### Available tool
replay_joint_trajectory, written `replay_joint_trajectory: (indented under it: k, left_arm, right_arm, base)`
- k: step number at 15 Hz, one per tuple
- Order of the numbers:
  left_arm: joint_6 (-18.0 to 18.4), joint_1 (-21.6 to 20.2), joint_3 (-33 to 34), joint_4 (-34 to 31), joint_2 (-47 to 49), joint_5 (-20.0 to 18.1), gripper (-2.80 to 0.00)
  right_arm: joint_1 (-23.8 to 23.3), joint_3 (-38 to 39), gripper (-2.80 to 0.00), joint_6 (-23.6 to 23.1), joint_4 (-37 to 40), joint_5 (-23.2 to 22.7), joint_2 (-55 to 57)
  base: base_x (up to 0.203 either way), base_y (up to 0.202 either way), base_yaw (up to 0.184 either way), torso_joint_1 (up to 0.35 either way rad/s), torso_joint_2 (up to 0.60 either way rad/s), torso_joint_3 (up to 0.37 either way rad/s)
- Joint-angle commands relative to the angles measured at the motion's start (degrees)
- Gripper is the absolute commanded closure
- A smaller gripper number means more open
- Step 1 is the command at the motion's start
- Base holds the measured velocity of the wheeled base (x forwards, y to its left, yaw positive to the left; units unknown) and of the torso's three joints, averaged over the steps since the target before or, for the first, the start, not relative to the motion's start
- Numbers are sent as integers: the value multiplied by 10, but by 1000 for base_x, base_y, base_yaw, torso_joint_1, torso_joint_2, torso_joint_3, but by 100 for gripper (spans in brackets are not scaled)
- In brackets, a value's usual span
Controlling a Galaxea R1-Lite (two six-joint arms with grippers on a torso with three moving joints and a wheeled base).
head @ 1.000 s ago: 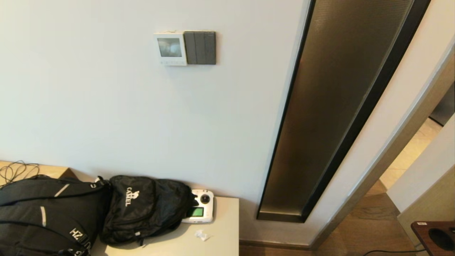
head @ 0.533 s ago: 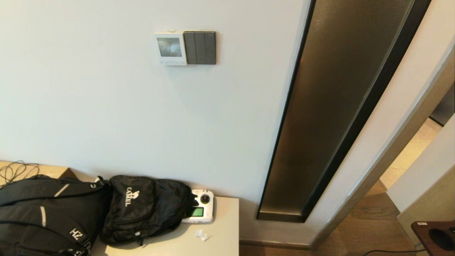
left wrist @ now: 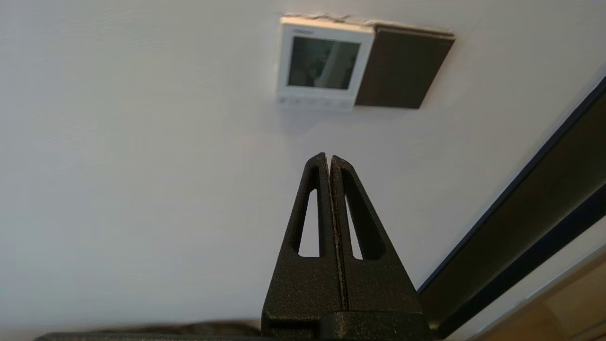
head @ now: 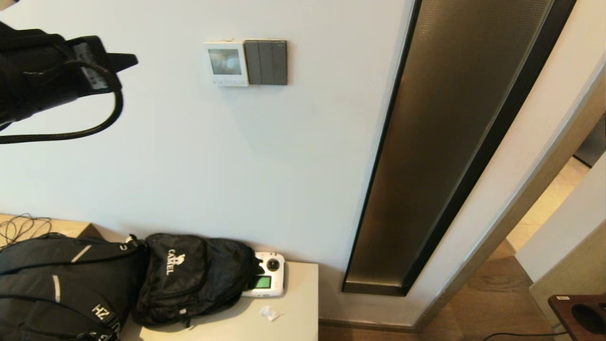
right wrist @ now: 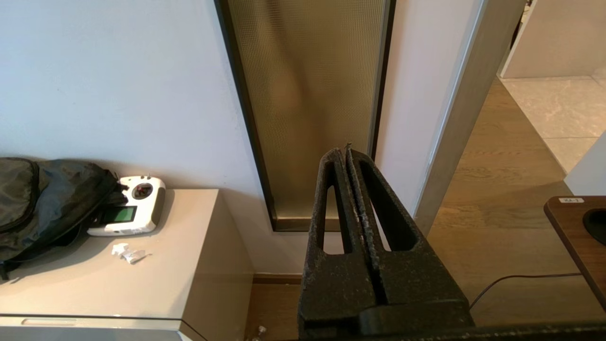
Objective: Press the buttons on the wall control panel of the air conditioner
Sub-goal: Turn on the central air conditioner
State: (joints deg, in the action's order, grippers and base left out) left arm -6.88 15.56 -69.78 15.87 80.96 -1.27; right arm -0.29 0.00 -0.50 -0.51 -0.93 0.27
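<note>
The white wall control panel (head: 226, 63) with a dark screen hangs on the wall; it also shows in the left wrist view (left wrist: 322, 62). Its row of tiny pale buttons (head: 227, 82) runs along its bottom edge, seen in the left wrist view (left wrist: 314, 101) too. My left gripper (head: 135, 59) is raised at the upper left, left of the panel and apart from it. In its wrist view the left gripper (left wrist: 329, 157) is shut and empty, pointing below the panel. My right gripper (right wrist: 342, 151) is shut and empty, held low, out of the head view.
A dark grey switch plate (head: 266, 62) adjoins the panel's right side. A tall dark-framed glass strip (head: 445, 142) stands to the right. Below, a pale cabinet (head: 293, 322) holds black backpacks (head: 189, 277) and a white handheld remote (head: 267, 282). A brown table corner (head: 580, 315) is lower right.
My left arm has risen into the head view at the upper left, where it was absent before. Nothing else has moved.
</note>
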Motion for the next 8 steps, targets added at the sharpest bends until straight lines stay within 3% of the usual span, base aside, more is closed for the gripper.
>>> replay_joint_trajectory:
  k: [1,4,8]
  left_arm:
    - [-5,39,-34,24,86,16,0]
    - [-6,68,-73,69,154,30,0]
    - [-5,82,-157,77,236,30,0]
  right_arm:
    - [0,0,0,0,0,0,1]
    - [-1,0,0,0,0,0,1]
    - [0,0,0,0,0,0,1]
  base:
    - [0,0,0,0,0,0]
    - [0,0,0,0,0,0]
    - [0,0,0,0,0,0]
